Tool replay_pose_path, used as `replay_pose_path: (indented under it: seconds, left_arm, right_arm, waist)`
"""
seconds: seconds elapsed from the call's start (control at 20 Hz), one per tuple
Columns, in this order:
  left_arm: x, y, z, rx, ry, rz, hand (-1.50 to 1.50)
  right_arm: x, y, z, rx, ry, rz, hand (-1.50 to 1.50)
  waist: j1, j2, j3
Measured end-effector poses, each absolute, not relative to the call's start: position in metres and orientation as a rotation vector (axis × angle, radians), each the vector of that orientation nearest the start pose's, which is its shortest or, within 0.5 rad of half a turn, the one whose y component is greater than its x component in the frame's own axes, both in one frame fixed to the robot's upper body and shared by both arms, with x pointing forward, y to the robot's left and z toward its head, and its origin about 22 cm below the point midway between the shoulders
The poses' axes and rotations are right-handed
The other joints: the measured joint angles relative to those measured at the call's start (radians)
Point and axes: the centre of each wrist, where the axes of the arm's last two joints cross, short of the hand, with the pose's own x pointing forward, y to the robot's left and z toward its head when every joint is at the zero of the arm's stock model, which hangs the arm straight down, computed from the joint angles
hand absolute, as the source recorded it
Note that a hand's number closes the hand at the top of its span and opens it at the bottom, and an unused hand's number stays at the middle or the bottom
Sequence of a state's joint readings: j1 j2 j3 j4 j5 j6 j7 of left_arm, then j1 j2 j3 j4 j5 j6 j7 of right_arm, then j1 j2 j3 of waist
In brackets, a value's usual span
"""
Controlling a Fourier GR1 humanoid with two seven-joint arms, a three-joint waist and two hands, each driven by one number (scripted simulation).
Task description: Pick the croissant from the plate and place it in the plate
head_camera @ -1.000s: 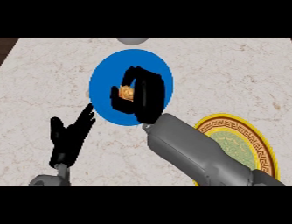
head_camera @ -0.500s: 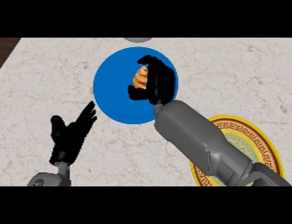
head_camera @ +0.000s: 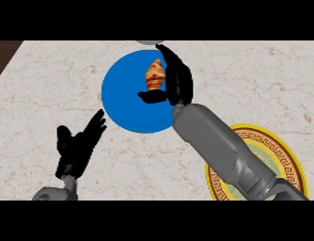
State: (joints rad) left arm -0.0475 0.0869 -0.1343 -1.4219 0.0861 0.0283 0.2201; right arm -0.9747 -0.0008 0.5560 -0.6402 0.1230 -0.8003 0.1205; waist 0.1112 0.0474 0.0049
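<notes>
Our right hand reaches over the blue plate, fingers stretched along the far side of the croissant and thumb tucked in just below it, so we bracket the pastry without visibly closing on it; we judge the hand wide, no longer holding. The croissant lies on the plate's far part, directly beside our palm on its left. Its long axis runs away from us, one tip pointing toward the desk's far edge and the other back at our thumb. The risk we see: closing again along that axis would press on the tips, and the pastry could slide across the plate. Our left hand rests open, well left of and below the right hand. The gold-rimmed plate lies beside our right forearm.
</notes>
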Motion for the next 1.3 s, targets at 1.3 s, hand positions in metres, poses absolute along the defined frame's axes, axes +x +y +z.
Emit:
replay_pose_path:
  seconds: [1.3]
  left_arm:
    - [0.237, 0.243, -0.032, 0.0, -1.182, -0.012, 0.0]
  right_arm:
    - [0.38, -0.168, -0.027, -0.023, -1.745, 0.415, -1.5]
  waist:
    - [-0.105, -0.046, -0.005]
